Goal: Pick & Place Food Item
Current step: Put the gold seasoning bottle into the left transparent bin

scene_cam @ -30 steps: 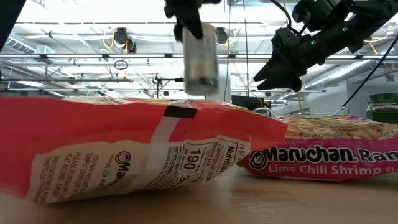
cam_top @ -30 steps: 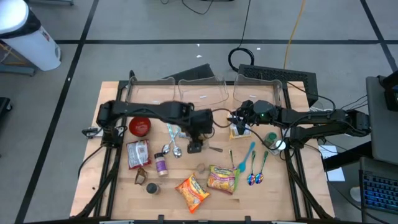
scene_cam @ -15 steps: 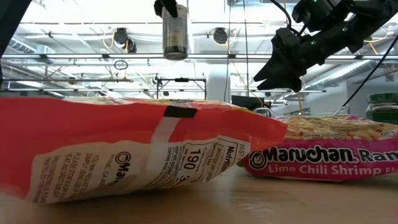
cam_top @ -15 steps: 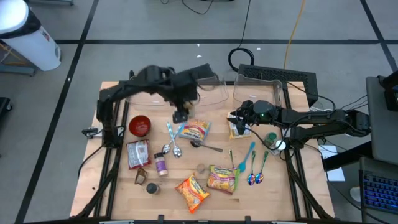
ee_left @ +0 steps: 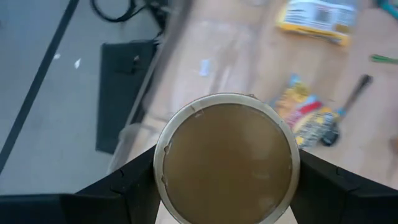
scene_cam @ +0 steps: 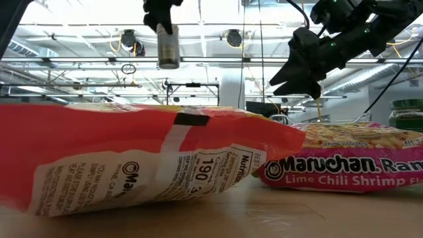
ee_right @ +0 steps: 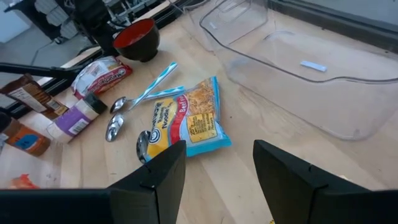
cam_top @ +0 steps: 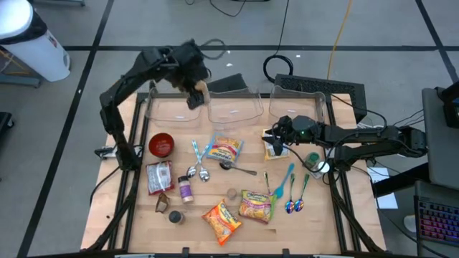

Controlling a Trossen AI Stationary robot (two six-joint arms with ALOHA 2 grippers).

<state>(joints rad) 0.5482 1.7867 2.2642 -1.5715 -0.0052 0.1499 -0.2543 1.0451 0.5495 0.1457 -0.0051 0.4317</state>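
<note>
My left gripper (cam_top: pixel 193 92) is shut on a small cylindrical jar (scene_cam: pixel 168 47) with a round tan end (ee_left: pixel 227 158). It holds the jar high above the clear bins (cam_top: pixel 233 107) at the table's far edge. My right gripper (ee_right: pixel 214 168) hangs open at the table's right middle (cam_top: pixel 272 137), with nothing between its fingers. It points toward a blue-and-yellow noodle pack (ee_right: pixel 189 121) that lies flat on the table. My left gripper pinches the jar's round side wall (ee_left: pixel 163 180) between its two fingers (ee_left: pixel 134 186), one on each side. The fingers come from above, slanting down, and run along the jar. The jar hangs nearly upright below them (scene_cam: pixel 168 59), lifted clear of table and bins.
Three clear bins line the far edge (cam_top: pixel 301 107). On the table lie a red bowl (cam_top: pixel 161 145), spoons (cam_top: pixel 199 168), noodle packs (cam_top: pixel 257 206) (cam_top: pixel 221 221), a spice jar (cam_top: pixel 186 188) and a green-lidded jar (cam_top: pixel 313 160). A yellow pack (cam_top: pixel 275 150) lies under my right gripper.
My left gripper has swung with the jar from the table's middle up and toward the far left, and now stands over the clear bins. The jar has risen with it and stays nearly upright in the hold.
</note>
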